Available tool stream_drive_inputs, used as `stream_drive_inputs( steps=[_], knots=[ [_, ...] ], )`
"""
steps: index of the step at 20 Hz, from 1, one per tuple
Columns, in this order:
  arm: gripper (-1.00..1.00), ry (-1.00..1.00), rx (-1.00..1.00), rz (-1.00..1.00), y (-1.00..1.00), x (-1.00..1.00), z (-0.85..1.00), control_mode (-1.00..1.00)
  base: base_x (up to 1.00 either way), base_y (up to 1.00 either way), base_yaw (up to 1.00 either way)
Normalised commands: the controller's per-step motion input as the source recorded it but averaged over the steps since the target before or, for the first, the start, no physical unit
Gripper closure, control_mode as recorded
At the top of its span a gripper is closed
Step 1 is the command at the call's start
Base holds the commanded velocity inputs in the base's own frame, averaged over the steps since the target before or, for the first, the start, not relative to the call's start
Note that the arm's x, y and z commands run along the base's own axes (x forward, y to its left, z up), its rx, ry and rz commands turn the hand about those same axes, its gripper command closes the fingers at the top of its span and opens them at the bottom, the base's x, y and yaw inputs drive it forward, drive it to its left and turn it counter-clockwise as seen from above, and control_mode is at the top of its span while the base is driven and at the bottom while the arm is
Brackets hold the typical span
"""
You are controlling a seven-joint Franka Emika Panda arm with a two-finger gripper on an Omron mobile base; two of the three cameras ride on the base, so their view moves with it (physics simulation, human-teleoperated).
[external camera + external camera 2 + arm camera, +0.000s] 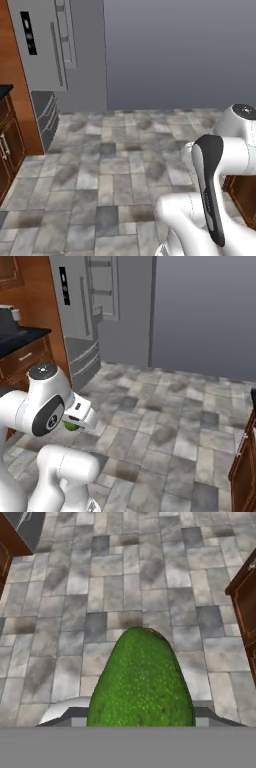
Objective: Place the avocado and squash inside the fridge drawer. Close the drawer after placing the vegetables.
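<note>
Gripper [75, 423] clenched on the avocado [141, 682], green lump poking forward between the fingers, held high over the tiled floor [110, 165] for carrying. Tucked close to the arm's body, likely to keep it steady in transit. Fridge [95, 316] far left, doors ajar, well apart from the hand. Squash, drawer: can't tell where. Probably mid-carry toward the fridge; drop-off not yet done.

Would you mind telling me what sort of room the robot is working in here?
Most likely a home kitchen: a tall grey fridge with its door open stands beside wooden cabinets under a dark counter, on a stone-tiled floor. The claw carries an avocado.
</note>
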Motion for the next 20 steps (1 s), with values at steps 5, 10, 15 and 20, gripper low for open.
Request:
stream_drive_inputs(
  steps=[5,10,15,20],
  knots=[
    [1.0,0.0,0.0,0.0,0.0,0.0,0.0,1.0,1.0,-0.2,0.14],
    [1.0,0.0,0.0,0.0,0.0,0.0,0.0,1.0,1.0,-0.27,0.25],
    [1.0,0.0,0.0,0.0,0.0,0.0,0.0,1.0,1.0,-0.33,0.31],
    [1.0,0.0,0.0,0.0,0.0,0.0,0.0,1.0,1.0,-0.38,0.39]
  ],
)
